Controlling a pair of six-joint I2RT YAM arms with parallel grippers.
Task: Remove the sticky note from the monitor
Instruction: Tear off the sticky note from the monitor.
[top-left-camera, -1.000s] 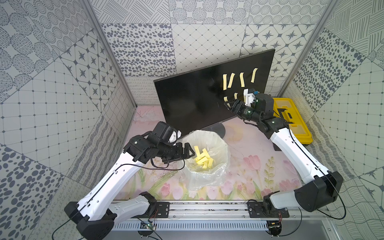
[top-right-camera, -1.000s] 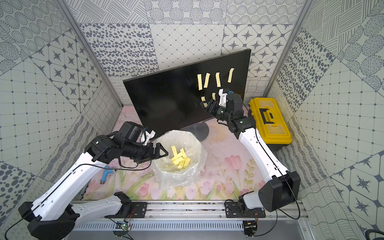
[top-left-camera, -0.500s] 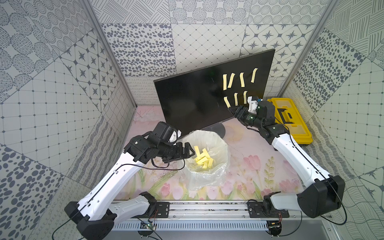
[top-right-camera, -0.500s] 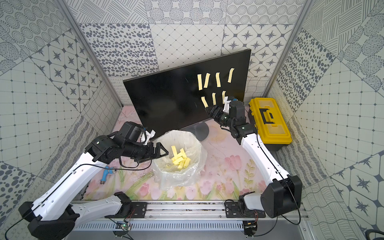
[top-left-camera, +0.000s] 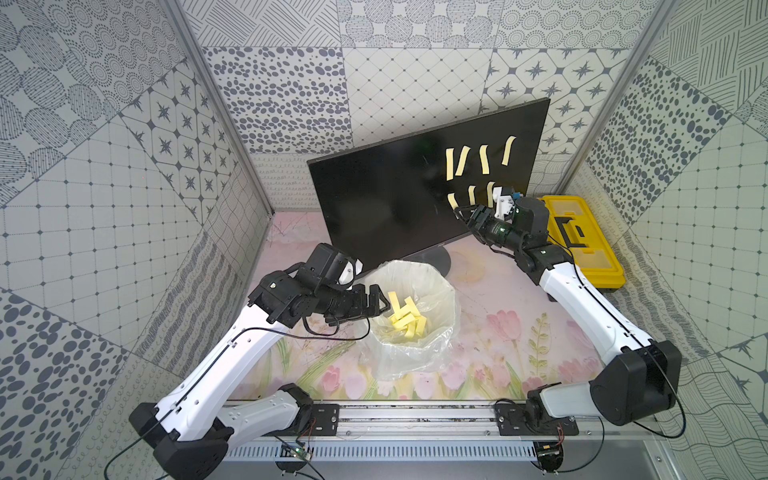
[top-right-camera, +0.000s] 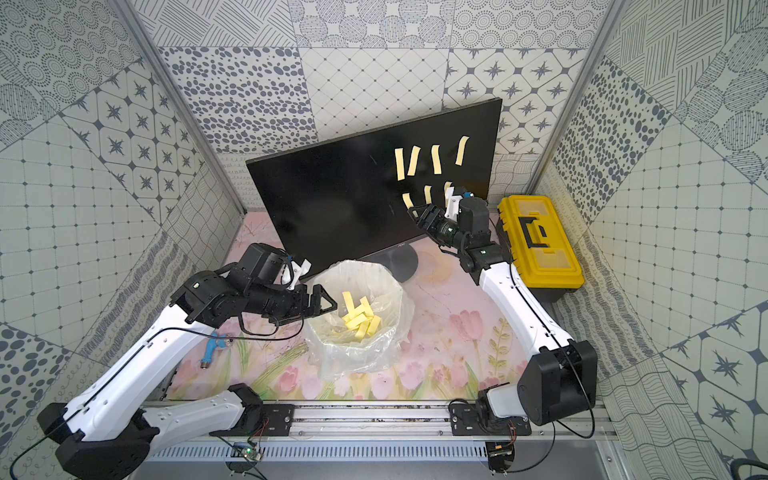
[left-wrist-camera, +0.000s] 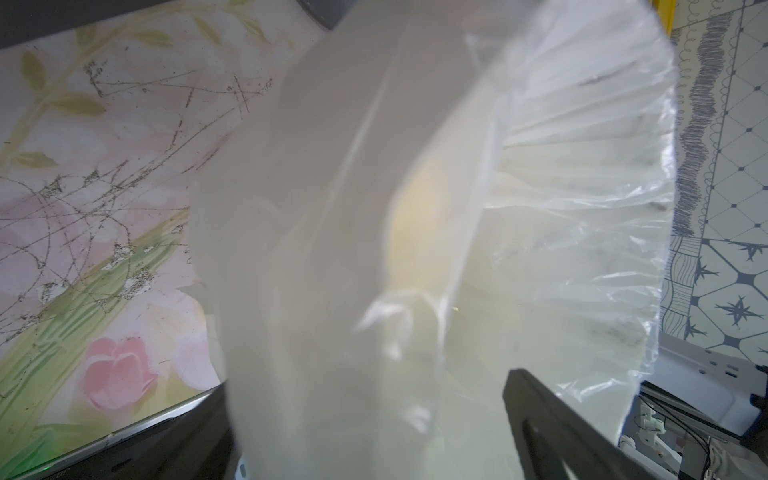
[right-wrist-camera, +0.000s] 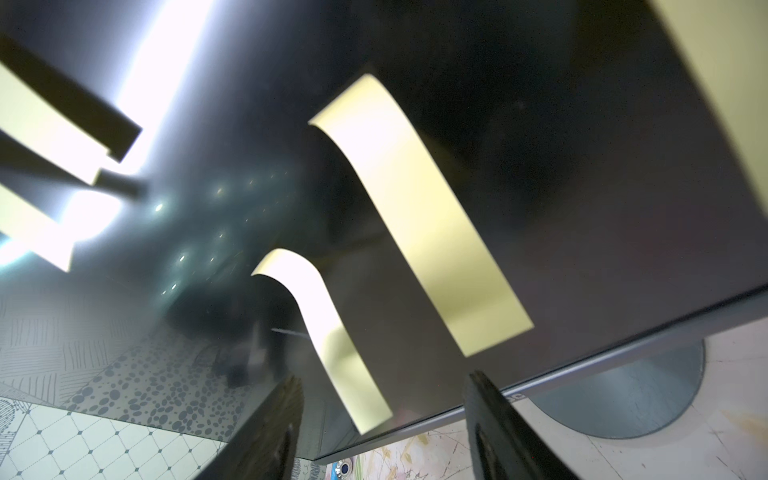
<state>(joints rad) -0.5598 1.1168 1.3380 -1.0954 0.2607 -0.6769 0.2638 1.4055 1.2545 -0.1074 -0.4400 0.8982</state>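
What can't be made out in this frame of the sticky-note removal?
- Right wrist view: whether the right gripper touches the curled sticky note between its open jaws; depth unclear.
- Both top views: the rightmost lower-row note is partly hidden behind the right wrist's camera mount.
- Left wrist view: the plastic bag film blurs the discarded notes inside into a yellow smear.
- Top views: the logo on the monitor is too small to read.

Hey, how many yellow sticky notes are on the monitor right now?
7. Four sticky notes in an upper row, three in a lower row beside the right gripper; its arm may hide more.
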